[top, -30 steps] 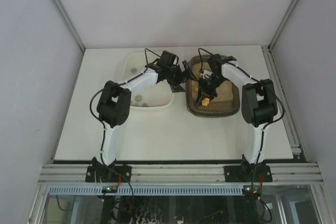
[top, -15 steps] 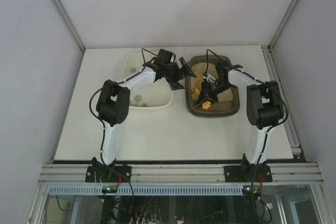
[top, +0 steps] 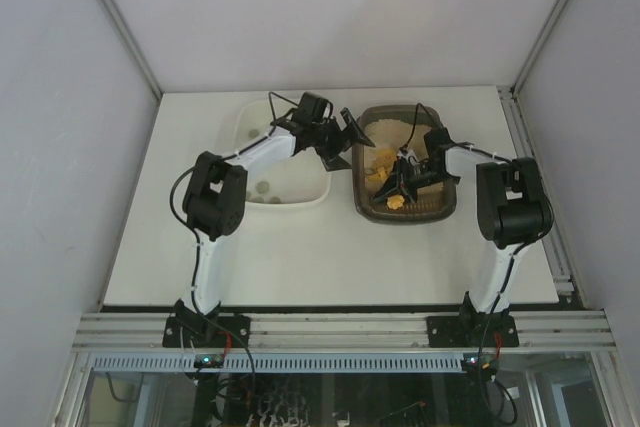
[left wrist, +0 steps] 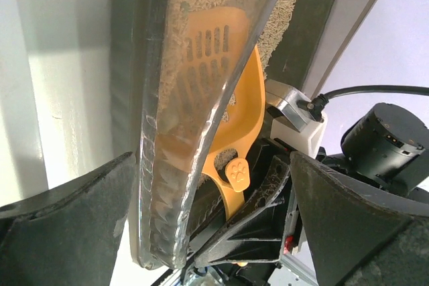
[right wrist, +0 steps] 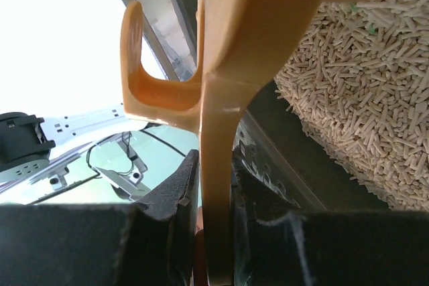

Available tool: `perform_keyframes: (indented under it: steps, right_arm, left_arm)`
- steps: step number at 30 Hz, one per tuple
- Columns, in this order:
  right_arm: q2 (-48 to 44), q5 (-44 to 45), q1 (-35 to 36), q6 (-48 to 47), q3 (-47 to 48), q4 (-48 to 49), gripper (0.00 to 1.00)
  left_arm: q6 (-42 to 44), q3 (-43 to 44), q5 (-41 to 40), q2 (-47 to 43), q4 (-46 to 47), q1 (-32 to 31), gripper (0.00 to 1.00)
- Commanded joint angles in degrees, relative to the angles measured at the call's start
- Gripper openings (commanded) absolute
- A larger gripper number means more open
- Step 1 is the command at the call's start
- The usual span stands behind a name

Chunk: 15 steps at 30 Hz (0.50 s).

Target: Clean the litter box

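Scooping underway, not finished.
Right gripper [right wrist: 214, 189] clamps scoop [left wrist: 221, 78] in litter box [top: 441, 209]; left gripper [top: 346, 137] spread wide astride its rim; few clumps [top: 262, 186] in tub [top: 300, 199].

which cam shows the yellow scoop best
Left wrist: the scoop shows its slotted blade and paw-marked handle. Right wrist shows only the handle, clamped in the right gripper. Top shows small yellow bits in the litter box.
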Motion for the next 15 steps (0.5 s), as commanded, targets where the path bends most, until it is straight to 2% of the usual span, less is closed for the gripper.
perform_keyframes:
  steps: [1,15]
  right_arm:
    - [-2.48,0.25,-1.31,0.68,-0.94,3.93,0.00]
    - [-11.12,1.86,-6.31,-2.61,-3.43,0.56,0.00]
  left_arm:
    - [0.68,0.50,2.16,-1.27,2.24,0.43,1.00]
    - [10.06,3.46,-4.84,-5.84,-10.19,0.38,1.00]
